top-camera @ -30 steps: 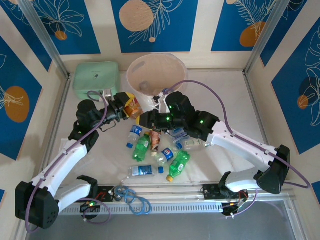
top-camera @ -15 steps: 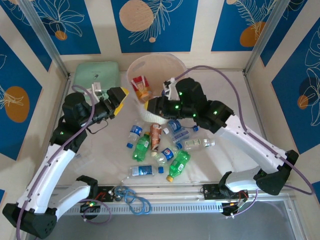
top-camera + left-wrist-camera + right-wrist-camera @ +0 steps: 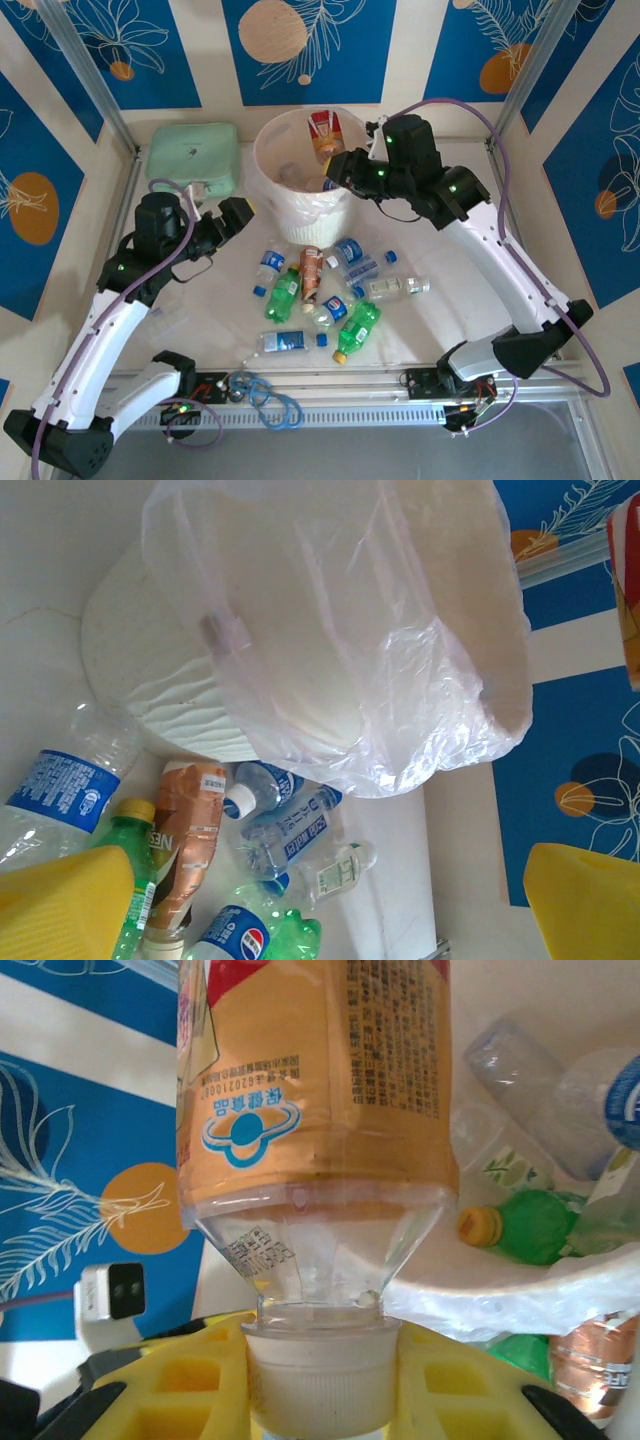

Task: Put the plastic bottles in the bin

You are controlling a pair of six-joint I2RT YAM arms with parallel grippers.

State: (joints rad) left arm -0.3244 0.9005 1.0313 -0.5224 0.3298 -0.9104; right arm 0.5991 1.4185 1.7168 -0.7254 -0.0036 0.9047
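Observation:
My right gripper point(image 3: 334, 172) is shut on the white cap of an orange-labelled plastic bottle point(image 3: 324, 136) and holds it above the bin point(image 3: 275, 190). In the right wrist view the yellow fingers point(image 3: 140, 1390) clamp the cap and the bottle point(image 3: 320, 1080) stands upright over them. Down in the bin lie a green bottle with a yellow cap point(image 3: 525, 1225) and clear ones point(image 3: 520, 1070). Left of the bin, my left gripper point(image 3: 236, 214) is open with nothing in it. Several plastic bottles point(image 3: 320, 295) lie in a heap on the table in front of the bin, also under the left gripper point(image 3: 320, 910).
A mint-green case point(image 3: 195, 155) stands left of the bin at the back. A thin plastic liner point(image 3: 400, 700) hangs over the bin's rim. Coiled blue cables point(image 3: 268, 397) lie at the near edge by the arm bases. Walls close in the table on three sides.
The left gripper let go of the orange-labelled bottle, opened and drew back to the left. The right gripper took the bottle by its cap and carried it up over the bin.

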